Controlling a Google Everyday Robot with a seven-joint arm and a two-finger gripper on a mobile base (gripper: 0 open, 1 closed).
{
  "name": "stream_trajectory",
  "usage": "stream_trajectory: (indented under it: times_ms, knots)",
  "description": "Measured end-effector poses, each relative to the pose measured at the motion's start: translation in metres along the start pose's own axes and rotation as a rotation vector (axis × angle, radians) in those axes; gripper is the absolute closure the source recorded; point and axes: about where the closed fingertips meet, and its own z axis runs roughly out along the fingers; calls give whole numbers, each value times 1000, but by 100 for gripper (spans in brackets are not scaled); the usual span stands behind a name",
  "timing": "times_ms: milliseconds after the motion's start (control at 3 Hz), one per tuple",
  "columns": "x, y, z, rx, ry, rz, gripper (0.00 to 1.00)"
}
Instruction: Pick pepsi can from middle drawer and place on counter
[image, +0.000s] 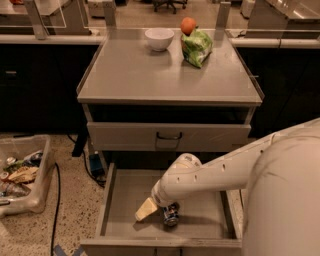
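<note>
The jaws lie in the near middle drawer (125, 200), just left of the pepsi can (171, 215); bowl (159, 38) and bag (197, 47) sit far on the desk (150, 75).

Speckled terrazzo floor (75, 220) down left, clear plastic bin (42, 172) of litter, black cable (55, 200) trailing past. Dark cabinets (35, 85) behind, under a long white ledge (50, 38). Gripper (146, 210) low, centre frame.
</note>
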Motion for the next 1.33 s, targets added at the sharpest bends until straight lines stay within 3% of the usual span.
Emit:
stream_trajectory:
  times_ms: [333,667,1000,1333]
  knots:
    - [-2,5,2,-2,4,57,0]
    - [-1,4,2,-2,4,56,0]
    - [6,-13,16,-5,-10,108,0]
    - [6,-18,44,-28,-7,120,0]
